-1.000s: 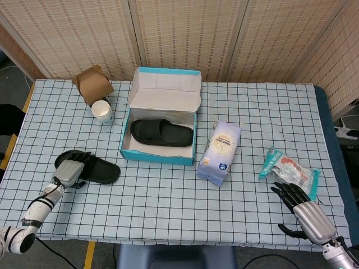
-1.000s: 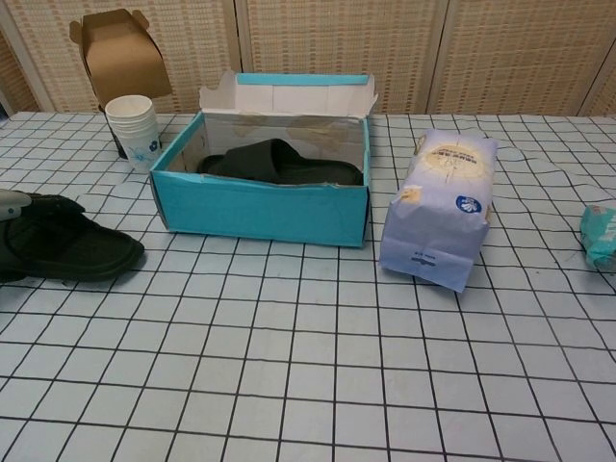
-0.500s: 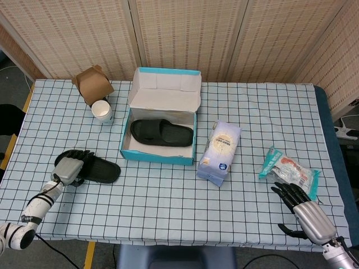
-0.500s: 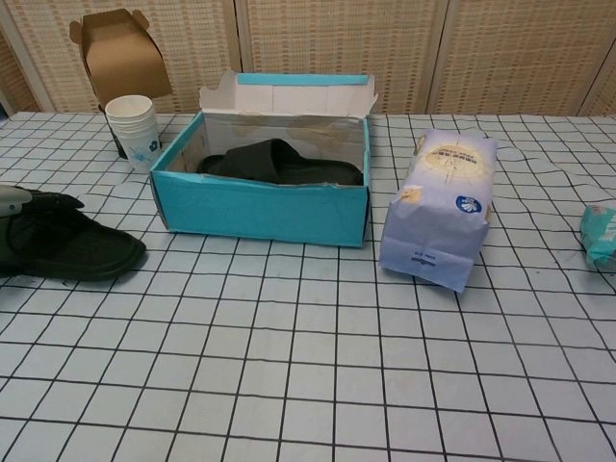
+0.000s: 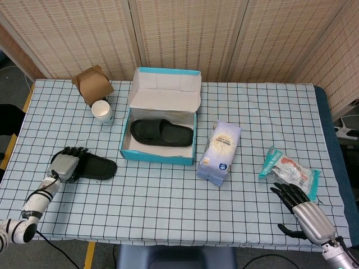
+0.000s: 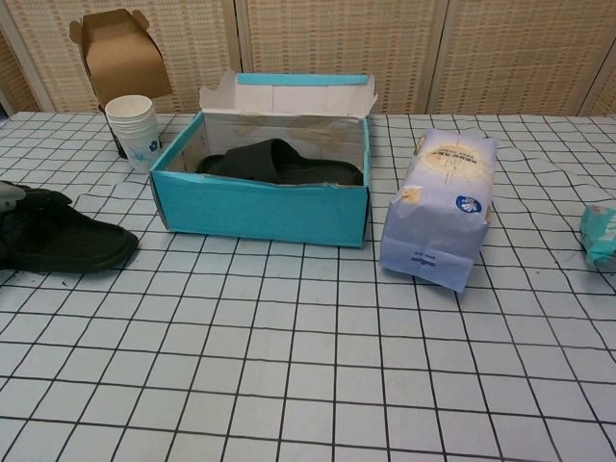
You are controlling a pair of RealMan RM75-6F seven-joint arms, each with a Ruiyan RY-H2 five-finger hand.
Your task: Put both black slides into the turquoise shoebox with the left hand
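Turquoise shoebox [image 5: 159, 150] sits open at table centre-left, lid flap up at its 12 o'clock side. One black slide [image 5: 161, 133] lies flat inside it. Second slide [image 5: 92, 167] lies on the checked tablecloth [image 5: 168, 196], at roughly 8 o'clock from the box, well apart from it.

Left hand [image 5: 66, 164] rests over the strap end of the second slide, fingers curled across it; whether the grip is firm, cannot tell for certain, but it looks to be holding the shoe.

Right hand [image 5: 300, 206] at the table's near right corner, fingers spread, holding nothing, just beside a snack packet [image 5: 289, 170] at its 12 o'clock.

Around: paper cup [image 5: 102, 111] and brown carton [image 5: 92, 84] at the box's 10 o'clock; white-and-blue bag [image 5: 220, 152] lying just beside the box at 3 o'clock. Nothing lies between the second slide and the box's near wall.

Chest view: shows the box wall height [image 6: 260, 209] and the inside slide's strap arch [image 6: 279, 160] rising above the rim; second slide [image 6: 63, 241] is cut by the left frame edge, with only a sliver of the left hand. Right hand shows only in the head view.
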